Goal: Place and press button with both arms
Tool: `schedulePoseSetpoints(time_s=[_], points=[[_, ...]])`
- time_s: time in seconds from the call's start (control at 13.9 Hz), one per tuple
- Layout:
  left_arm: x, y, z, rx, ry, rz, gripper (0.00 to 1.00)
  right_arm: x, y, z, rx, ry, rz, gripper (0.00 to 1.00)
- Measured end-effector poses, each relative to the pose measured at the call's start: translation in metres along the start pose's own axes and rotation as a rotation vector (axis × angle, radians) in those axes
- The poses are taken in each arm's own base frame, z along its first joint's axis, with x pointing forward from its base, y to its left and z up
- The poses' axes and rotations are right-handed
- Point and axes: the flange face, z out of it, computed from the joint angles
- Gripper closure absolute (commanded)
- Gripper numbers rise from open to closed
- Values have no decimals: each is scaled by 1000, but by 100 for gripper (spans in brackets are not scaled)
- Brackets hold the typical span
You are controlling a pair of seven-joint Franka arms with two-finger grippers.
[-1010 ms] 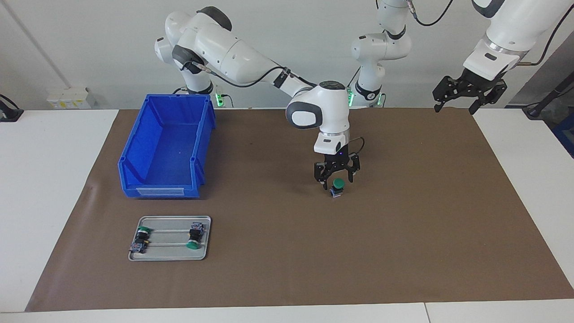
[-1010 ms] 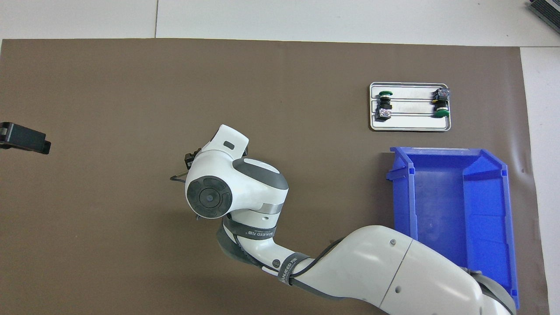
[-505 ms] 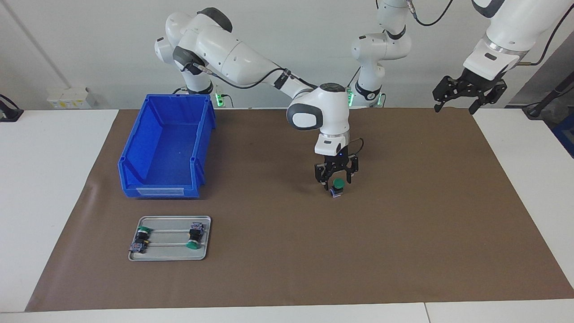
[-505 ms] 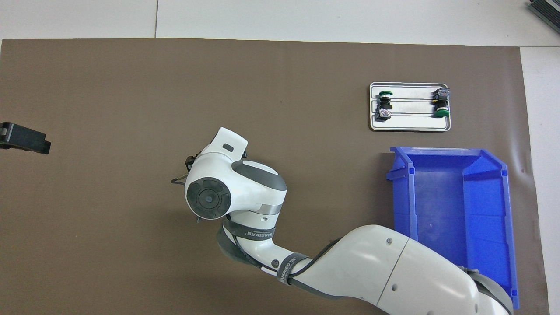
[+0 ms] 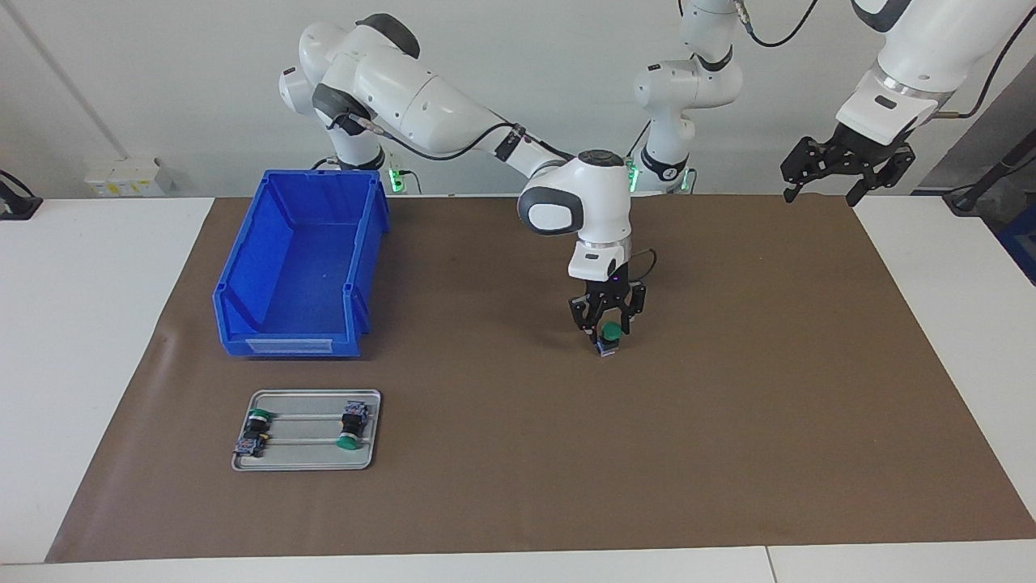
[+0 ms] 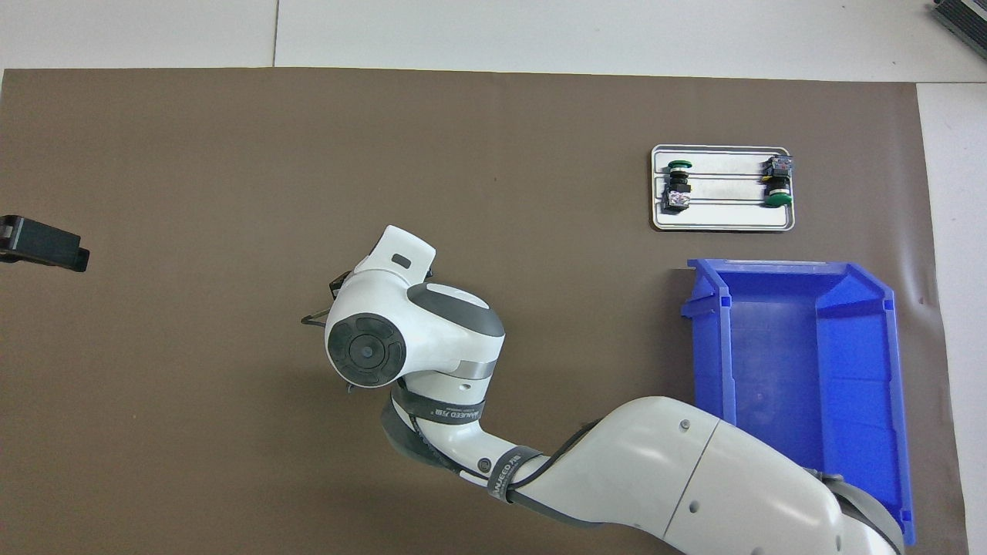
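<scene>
- the button (image 5: 609, 332) stands upright on the brown mat (image 5: 728, 405) near mid-worktop, green cap up, base on the mat; in the facing view it is at about 3 o'clock from the blue bin (image 5: 299, 259)
- right claw (image 5: 607, 325) is down around the button, pointing down at a slant, cap level with its tips; cannot tell whether it is gripping or only bracketing the button
- the overhead view is no help: the right arm's wrist covers the button and the claw
- left claw (image 5: 821, 192) is open and empty, held up over the mat edge at the left arm's end, about 2 o'clock from the button in the facing view and well apart from it; this arm waits
- metal tray (image 5: 312, 467) sits at 6 o'clock from the bin in the facing view and holds two other green-capped switches (image 5: 255, 431) (image 5: 350, 429), both lying on their sides and untouched
- the bin looks empty
- progress, as I judge it: the button is out on the mat and upright, and the right claw is down around it, gripping or not
- left to do: no claw is on top of the cap, so the press is not done; likely the right claw steadies the body while the left comes over to push the cap
</scene>
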Motion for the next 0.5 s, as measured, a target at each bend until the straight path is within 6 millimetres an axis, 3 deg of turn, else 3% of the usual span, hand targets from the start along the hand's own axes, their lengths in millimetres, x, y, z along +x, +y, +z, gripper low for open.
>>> schedulePoseSetpoints(time_s=[0.36, 0.5], points=[[0, 0, 0, 0, 0, 0, 0, 3, 5, -1, -33, -16, 2, 100], [0, 0, 0, 0, 0, 0, 0, 14, 14, -19, -67, -21, 10, 100]])
